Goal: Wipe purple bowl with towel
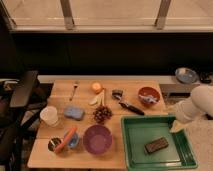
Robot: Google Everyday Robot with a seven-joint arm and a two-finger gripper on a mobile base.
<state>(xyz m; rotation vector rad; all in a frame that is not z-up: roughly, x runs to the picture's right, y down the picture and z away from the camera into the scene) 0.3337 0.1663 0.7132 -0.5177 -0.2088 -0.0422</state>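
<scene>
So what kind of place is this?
Likely a test kitchen or lab: a wooden table laid with the purple bowl, an orange and a green tray. The gripper hangs at the tray's right edge.
</scene>
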